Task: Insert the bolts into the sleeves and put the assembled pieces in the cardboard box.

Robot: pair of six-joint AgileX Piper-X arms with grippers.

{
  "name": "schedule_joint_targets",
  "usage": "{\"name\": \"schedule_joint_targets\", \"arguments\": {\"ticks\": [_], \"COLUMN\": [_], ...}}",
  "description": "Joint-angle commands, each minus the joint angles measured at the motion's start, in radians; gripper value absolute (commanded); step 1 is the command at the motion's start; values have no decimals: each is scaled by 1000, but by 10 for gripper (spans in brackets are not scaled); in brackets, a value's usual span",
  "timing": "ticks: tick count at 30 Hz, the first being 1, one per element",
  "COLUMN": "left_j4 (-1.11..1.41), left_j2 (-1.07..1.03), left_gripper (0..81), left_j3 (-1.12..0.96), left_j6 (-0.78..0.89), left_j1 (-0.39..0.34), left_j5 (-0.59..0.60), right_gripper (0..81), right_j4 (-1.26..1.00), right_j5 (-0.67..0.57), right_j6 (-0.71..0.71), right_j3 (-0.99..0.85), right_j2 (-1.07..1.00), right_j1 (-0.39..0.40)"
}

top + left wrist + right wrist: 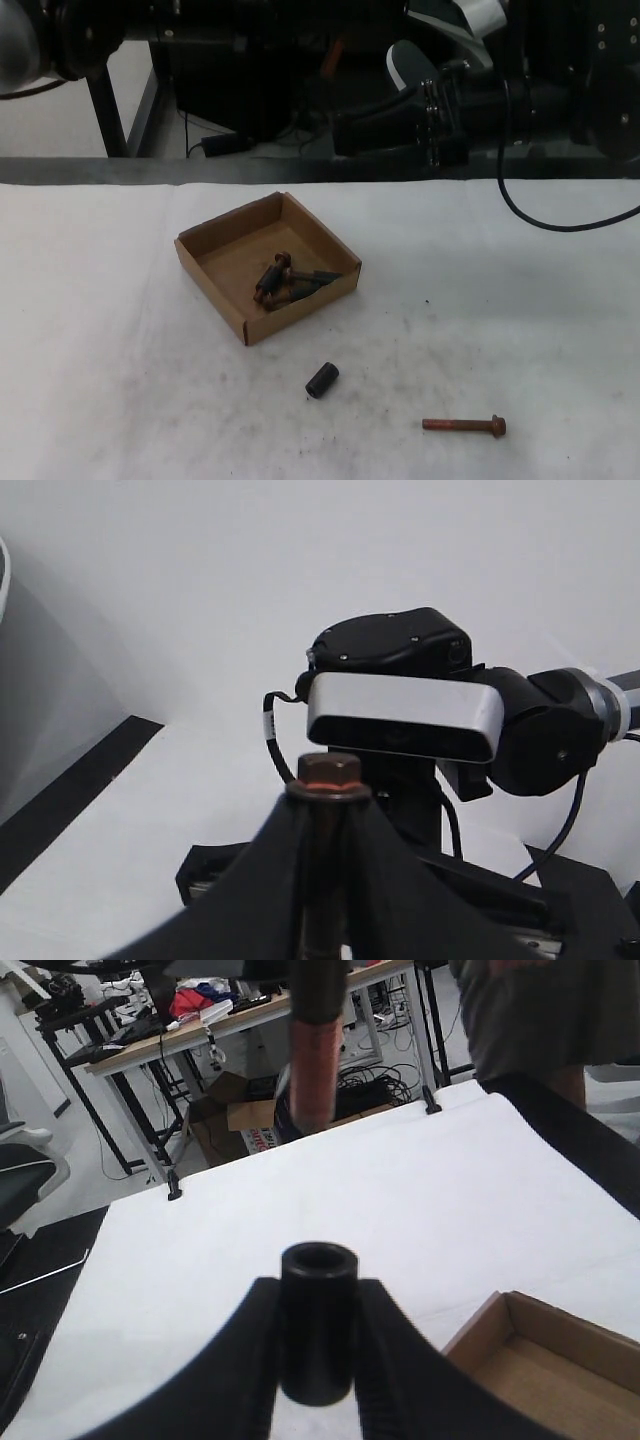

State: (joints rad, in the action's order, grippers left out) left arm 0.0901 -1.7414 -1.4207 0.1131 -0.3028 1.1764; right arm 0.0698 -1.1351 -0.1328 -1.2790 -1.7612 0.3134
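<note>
Rust-brown hex-headed bolt (329, 773) sits pinched in the left gripper (328, 825); the right gripper (318, 1295) clamps a plain black sleeve (319, 1325). Cardboard box (210, 290) holds assembled pieces (273, 278), with a spare sleeve (321, 380) and spare bolt (465, 425) on the white bench (120, 390) nearby. Cable tag (268, 723) print: unreadable.

Bright even overhead light, white bench (110, 400) near glare, faint soft shadows beside cardboard box (300, 305) and loose sleeve (321, 380).

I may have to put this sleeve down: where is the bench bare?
Bare bench left of the cardboard box, and right of it up to the cable. Crowded on its near side: a loose sleeve and loose bolt lie there. The box holds assembled pieces.
</note>
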Motion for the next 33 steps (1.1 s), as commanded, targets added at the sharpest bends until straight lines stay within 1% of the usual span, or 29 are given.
{"name": "schedule_joint_targets", "arguments": {"ticks": [1,5,7,14,28,33], "left_j4": [18,18,18,18,18,18], "left_j2": [5,5,5,5,5,5], "left_gripper": [8,8,8,8,8,8], "left_j3": [-2,-2,-2,-2,-2,-2], "left_j6": [8,8,8,15,21,21], "left_j1": [2,2,2,2,2,2], "left_j5": [-4,-6,-8,-7,-7,-7], "right_gripper": [2,2,2,2,2,2], "right_j4": [-3,-38,-70,-166,-183,-234], "right_j5": [-14,-41,-41,-37,-30,-30], "right_j6": [0,6,41,92,105,133], "right_j3": [2,2,2,2,2,2], "right_j2": [14,14,14,14,11,11], "right_j1": [2,4,8,9,9,9]}}
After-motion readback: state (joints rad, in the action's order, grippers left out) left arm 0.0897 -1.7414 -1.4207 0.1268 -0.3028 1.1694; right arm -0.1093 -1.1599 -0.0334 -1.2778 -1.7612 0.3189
